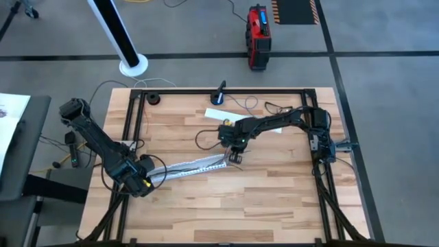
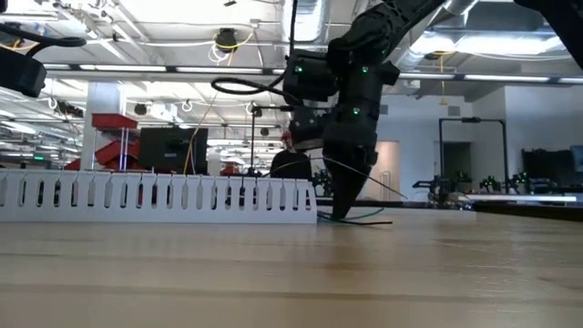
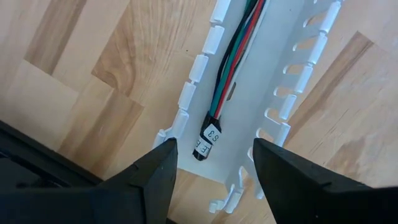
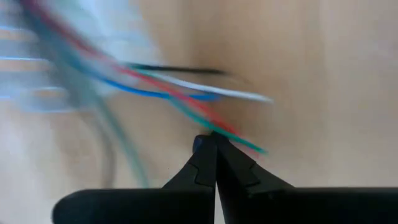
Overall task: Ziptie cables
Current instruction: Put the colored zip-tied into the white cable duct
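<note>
R pincer [image 4: 214,146] is down at the desk [image 1: 274,192] surface near mid-desk, tips pressed together. They pinch the loose ends of the cables [image 4: 186,93]: red, green, blue, white and dark strands fan out just ahead of the tips. In the low view the same pincer [image 2: 344,211] points steeply down, tip touching the wood, with thin wire ends trailing flat on the desk beside it.

L pincer [image 3: 214,168] sits over the opposite end of the white slotted channel [image 1: 195,165], fingers [image 3: 155,177] apart. One finger is on each side of the channel's end, by the toothed walls; can't tell if they touch the plastic. Between those fingers, inside the channel [image 3: 249,112], the cables [image 3: 233,56] run along the floor as a black, green, red and white bunch. A black labelled tip marked "S3" lies just ahead of the pincer gap.

From above, the channel lies on a slant between the two pincers, L pincer [image 1: 142,180] at one end, R pincer [image 1: 234,155] at the other. The low view shows its row of upright teeth [image 2: 155,196] ending just beside the R pincer.
</note>
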You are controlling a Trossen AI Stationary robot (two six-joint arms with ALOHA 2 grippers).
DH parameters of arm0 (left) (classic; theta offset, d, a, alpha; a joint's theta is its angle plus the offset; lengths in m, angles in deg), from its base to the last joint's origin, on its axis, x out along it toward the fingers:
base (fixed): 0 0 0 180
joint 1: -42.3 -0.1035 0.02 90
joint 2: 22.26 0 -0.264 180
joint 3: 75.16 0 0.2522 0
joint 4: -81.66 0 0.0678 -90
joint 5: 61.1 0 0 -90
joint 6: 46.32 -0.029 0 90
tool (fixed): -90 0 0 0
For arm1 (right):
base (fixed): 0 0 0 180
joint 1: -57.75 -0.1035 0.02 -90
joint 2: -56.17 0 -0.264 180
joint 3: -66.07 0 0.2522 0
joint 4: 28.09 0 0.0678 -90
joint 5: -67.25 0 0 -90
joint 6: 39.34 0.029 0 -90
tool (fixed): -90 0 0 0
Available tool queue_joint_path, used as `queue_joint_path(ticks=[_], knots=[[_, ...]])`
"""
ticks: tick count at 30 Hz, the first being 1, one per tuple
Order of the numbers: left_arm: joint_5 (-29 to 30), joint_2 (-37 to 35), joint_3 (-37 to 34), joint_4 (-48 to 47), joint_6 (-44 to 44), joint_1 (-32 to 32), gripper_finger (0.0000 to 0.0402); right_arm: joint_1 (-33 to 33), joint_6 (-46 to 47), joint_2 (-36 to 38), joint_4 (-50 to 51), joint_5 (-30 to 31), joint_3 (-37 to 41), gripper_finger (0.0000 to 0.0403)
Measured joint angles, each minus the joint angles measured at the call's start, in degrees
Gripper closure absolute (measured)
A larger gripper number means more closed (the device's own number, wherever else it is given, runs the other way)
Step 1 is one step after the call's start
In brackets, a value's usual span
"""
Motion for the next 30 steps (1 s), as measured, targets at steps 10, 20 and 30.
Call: queue_joint_path(ticks=[10,20,30], knots=[[0.0,0.0,0.0,0.02,0.02,0.0,0.0194,6.75,1.21,8.31,6.72,19.26,1.07,0.0403],[0.26,0.0,0.0,0.03,0.02,-0.07,0.0194,2.33,4.99,22.57,-15.79,-1.57,0.36,0.0403],[0.73,0.02,0.0,0.09,0.02,-0.07,0.0194,-4.24,7.75,6.91,-23.48,-6.5,-7.88,0.0403]])
